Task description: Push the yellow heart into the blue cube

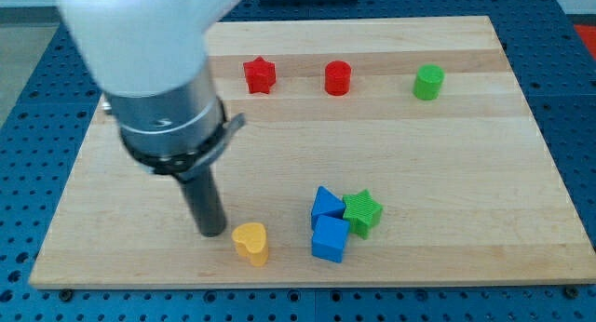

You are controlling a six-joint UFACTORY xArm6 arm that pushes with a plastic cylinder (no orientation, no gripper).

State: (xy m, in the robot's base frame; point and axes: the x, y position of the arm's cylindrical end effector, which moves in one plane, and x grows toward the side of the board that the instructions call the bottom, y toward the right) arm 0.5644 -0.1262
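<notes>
Claw tip point(212, 231) just left of yellow heart point(250, 243), blue cube point(330, 238) beyond

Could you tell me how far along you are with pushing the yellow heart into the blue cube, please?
Done: my tip sits just to the view's left of the yellow heart, on the side away from the blue cube. In hand: lining up the push; I cannot tell whether I touch the heart. Left: a bare gap of board separates heart and cube.
</notes>
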